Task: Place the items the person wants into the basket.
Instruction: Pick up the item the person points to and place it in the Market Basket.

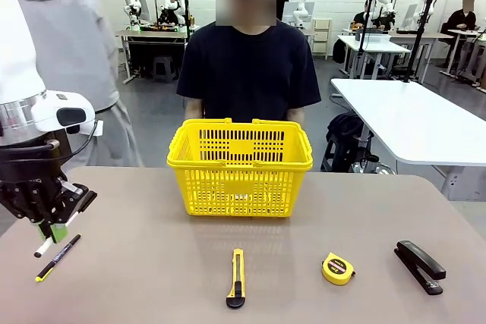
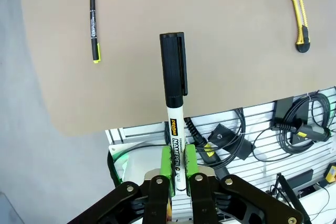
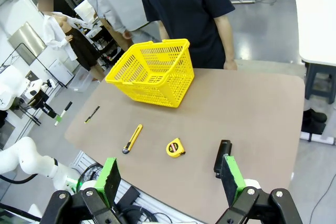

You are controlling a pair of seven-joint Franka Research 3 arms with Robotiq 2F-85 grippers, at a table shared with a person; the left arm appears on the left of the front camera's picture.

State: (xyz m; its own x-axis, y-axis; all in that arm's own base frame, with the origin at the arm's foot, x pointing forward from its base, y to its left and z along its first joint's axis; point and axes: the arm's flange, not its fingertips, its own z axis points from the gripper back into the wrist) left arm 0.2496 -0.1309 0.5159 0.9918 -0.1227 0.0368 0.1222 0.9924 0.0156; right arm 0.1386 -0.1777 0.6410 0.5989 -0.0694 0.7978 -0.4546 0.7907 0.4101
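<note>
My left gripper point(image 1: 52, 230) hangs above the table's left edge, shut on the white marker point(image 2: 177, 129), whose black cap point(image 2: 173, 69) points away from the fingers. The marker point(image 1: 43, 247) sticks out below the green pads. The yellow-and-black tape measure point(image 1: 338, 268) and the long black stapler point(image 1: 419, 265) lie at the front right. The yellow basket point(image 1: 240, 166) stands mid-table in front of the person in the navy T-shirt point(image 1: 250, 66), whose arms hang down behind it. My right gripper point(image 3: 170, 179) is open and high above the table's near corner, short of the stapler point(image 3: 222, 157) and tape measure point(image 3: 175, 148).
A slim black pen with a yellow tip point(image 1: 57, 257) lies under my left gripper. The yellow-and-black utility knife point(image 1: 237, 278) lies front centre. Bare table point(image 1: 152, 263) stretches between them. Another person in grey point(image 1: 68, 43) stands at the far left. A white table point(image 1: 418, 119) stands at the right.
</note>
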